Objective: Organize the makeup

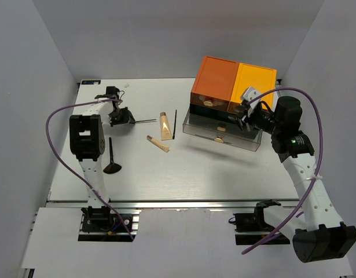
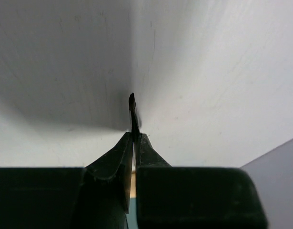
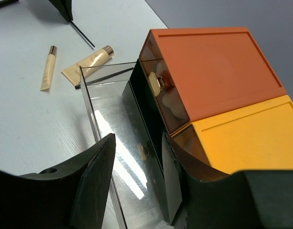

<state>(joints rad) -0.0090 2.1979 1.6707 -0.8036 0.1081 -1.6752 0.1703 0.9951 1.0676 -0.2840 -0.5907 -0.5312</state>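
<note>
- The left gripper [image 2: 133,139] is clamped shut on a thin black pencil [image 2: 132,110], far left on the table [image 1: 195,174].
- The right gripper [image 3: 136,167] is held half open, with nothing gripped, over the open clear drawer [image 3: 87,95] of the dark green box [image 3: 208,67].
- A beige tube [image 1: 165,125], tan stick [image 1: 157,143], second pencil [image 1: 174,124] and brush [image 1: 112,157] are laid between the arms.

- Left arm [image 1: 88,159]: white tubular links joined by boxy black joint housings.
- Right arm [image 1: 309,176]: the same white links and black housings, with a small green light [image 1: 293,141] on one joint.
- A purple cable [image 1: 48,123] loops along each arm.
- Left hand [image 2: 134,138] and right hand [image 3: 139,176]: each has two dark, matte, wedge-shaped fingers.
- Black bases [image 1: 102,220] sit beside a silver rail.
</note>
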